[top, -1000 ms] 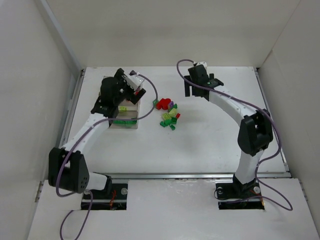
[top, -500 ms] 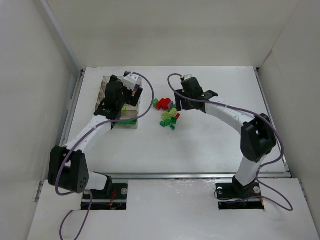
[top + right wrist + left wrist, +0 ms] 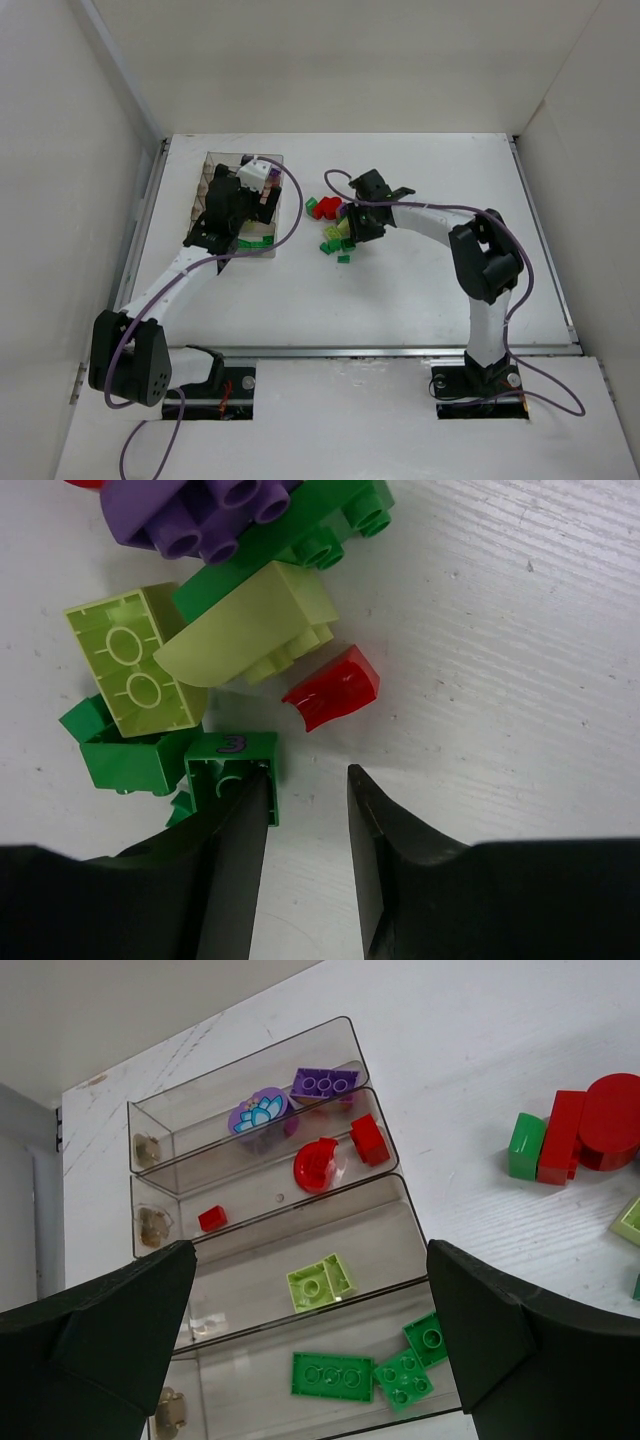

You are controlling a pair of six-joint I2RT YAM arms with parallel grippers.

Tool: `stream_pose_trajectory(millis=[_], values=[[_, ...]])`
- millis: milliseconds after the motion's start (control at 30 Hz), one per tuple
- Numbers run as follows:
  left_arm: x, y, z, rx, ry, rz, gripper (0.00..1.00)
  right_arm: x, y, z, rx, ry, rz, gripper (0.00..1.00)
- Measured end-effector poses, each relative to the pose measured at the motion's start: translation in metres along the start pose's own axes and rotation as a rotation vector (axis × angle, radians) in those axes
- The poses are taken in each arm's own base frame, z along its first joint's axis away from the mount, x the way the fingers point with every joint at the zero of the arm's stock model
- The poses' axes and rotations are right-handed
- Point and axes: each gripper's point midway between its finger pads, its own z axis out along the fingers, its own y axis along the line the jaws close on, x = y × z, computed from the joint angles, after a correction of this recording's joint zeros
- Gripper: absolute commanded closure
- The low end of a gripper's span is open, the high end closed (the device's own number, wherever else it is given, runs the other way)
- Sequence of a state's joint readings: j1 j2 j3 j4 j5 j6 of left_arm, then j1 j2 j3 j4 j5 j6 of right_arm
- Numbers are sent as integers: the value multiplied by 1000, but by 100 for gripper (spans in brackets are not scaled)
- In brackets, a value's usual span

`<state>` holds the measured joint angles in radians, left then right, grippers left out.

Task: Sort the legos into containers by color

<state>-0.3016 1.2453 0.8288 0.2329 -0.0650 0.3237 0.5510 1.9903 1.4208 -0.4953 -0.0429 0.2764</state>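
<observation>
Green lego [image 3: 232, 765] lies on the desk [image 3: 500, 680] at the lower left, just beside the right claw [image 3: 308, 880], which is slightly apart and holding nothing, so it should probably shift over that lego before pinching.

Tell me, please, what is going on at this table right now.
Legos are being sorted by colour into a tray. Its four compartments already hold purple, red, lime and green pieces, one colour each. The left gripper hovers open over the tray, holding nothing. The right gripper is down at the loose pile, jaws partly apart with only bare table between them, right beside a green brick.
</observation>
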Motion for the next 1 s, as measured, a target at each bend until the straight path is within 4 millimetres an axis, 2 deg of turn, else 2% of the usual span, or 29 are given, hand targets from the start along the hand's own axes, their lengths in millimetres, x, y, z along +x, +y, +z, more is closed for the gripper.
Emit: stream_pose_trajectory(millis=[133, 267, 433, 500, 600, 633, 767, 933, 1000], values=[[-2, 0, 0, -2, -9, -3, 0, 1, 4, 1, -20, 7, -1, 67], [-3, 0, 0, -2, -10, -3, 0, -2, 11, 6, -56, 17, -7, 100], [-3, -3, 1, 20, -16, 1, 5, -6, 14, 7, -69, 11, -17, 100], [-4, -10, 1, 65, -24, 24, 9, -7, 13, 6, -69, 9, -24, 100], [-3, -27, -1, 173, -35, 89, 9, -9, 13, -1, -65, -1, -34, 100], [-3, -35, -2, 224, -42, 115, 0, -11, 13, -7, -67, -11, -38, 100], [-2, -67, -11, 431, -90, 247, 0, -34, 22, -43, -92, -99, -45, 100], [-13, -92, -21, 589, -201, 328, 0, -87, 43, -100, -148, -274, -38, 100], [-19, -99, -23, 620, -248, 358, 0, -103, 53, -118, -171, -332, -41, 100]])
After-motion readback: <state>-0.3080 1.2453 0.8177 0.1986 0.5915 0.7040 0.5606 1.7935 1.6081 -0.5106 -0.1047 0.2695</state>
